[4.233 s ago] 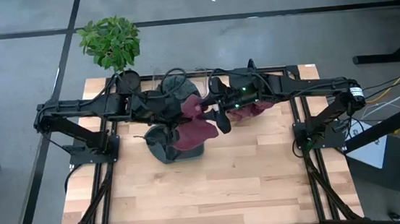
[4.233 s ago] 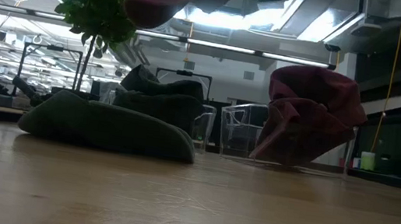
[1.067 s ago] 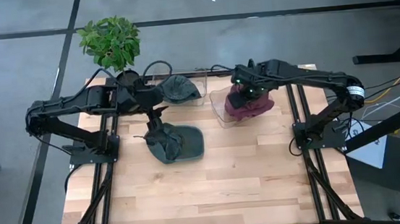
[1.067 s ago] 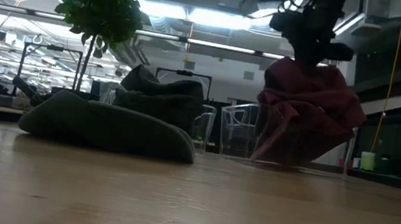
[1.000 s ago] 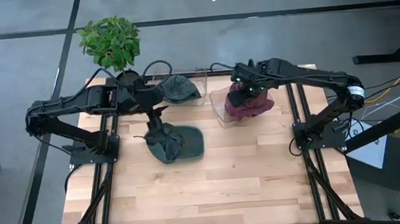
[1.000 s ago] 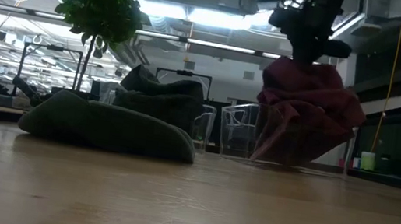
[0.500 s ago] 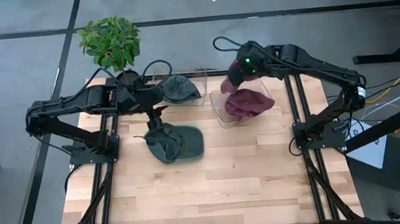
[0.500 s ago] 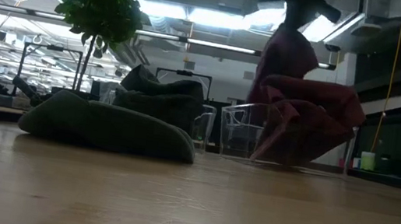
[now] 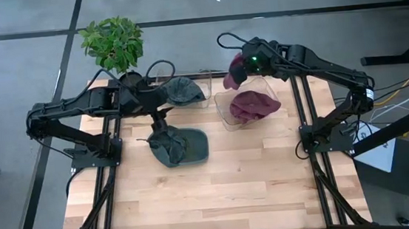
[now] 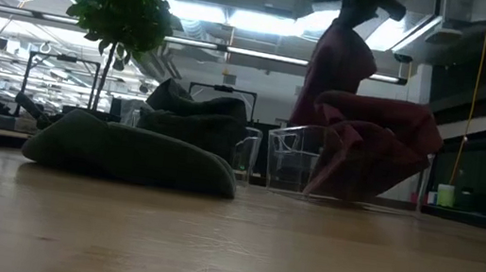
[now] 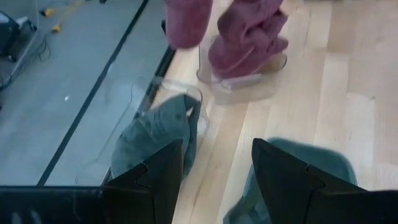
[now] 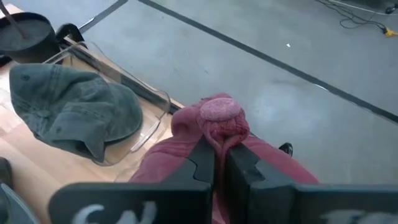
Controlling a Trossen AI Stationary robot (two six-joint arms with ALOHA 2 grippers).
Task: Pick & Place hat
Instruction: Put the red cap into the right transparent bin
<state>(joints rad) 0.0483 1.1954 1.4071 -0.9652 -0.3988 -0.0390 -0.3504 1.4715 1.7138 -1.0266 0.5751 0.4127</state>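
Right gripper (image 12: 217, 163): we are seeing it clenched on a pinched fold of a maroon hat (image 9: 235, 70), raised above the back edge of the table (image 9: 219, 195).
Maroon hat, position: it is hanging from the fingers, above and just behind the right clear bin (image 9: 222, 107); in the low view its cloth (image 10: 333, 68) is drooping toward the bin.
Second maroon hat (image 9: 254, 104): it is lying crumpled inside that same bin, apart from the lifted one.
Left gripper (image 11: 214, 165): we are reading it as released and holding nothing, hovering over the back-left part of the table between the two green hats.
Green hats: one (image 9: 184, 90) is sitting in the left clear bin (image 9: 204, 98); another (image 9: 181, 146) is lying flat on the wood near the table's middle.
Plant (image 9: 113, 42): it is standing at the back-left corner, clear of the work.
Handling, weight: we are judging the hat light, since a small pinch is carrying all of it.
Handling, stiffness: we are judging it soft and limp, as it is folding and sagging under its own weight.
Handling, slip: the fabric looks matte, so we are expecting little sliding, though a thin fold could pull free.
Handling, fragility: we are seeing nothing breakable in it.
Where to hold: we are favouring a bunched fold at the crown, as here, over a single loose edge.
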